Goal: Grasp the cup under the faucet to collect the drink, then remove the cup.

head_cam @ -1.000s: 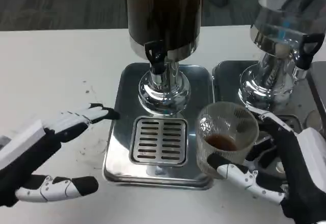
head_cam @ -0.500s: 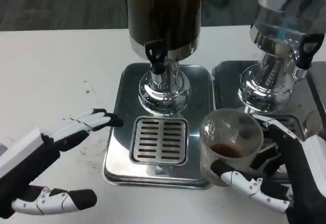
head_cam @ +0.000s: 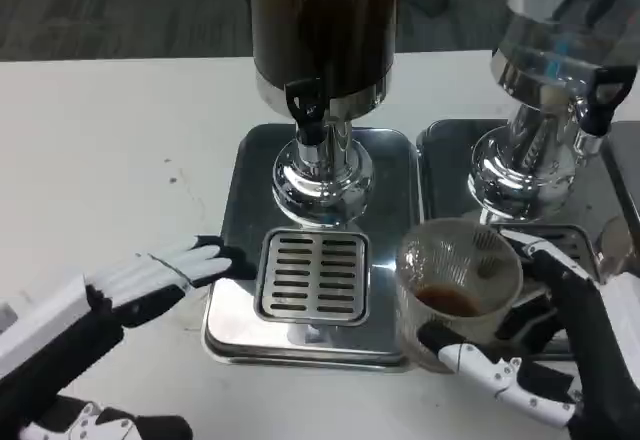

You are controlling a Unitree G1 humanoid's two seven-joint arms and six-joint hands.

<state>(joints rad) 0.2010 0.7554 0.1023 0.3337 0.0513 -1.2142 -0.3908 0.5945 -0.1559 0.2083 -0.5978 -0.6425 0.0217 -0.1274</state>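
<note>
Cup (head_cam: pixel 457 285) within right hand (head_cam: pixel 560 355) grasp

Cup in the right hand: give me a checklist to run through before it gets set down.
1. Grip: right hand holds the cup with fingers on both sides. Ok.
2. Contents: a little dark drink at the cup's bottom. Ok.
3. Cup upright: it leans slightly toward the camera, nothing spilling. Ok.
4. Clear of the faucet: cup is right of the drain grate, away from the spout. Ok.
5. Faucet closed, no drip: cannot tell.
6. Left hand out of the way: open, at the tray's left edge. Ok.
</note>
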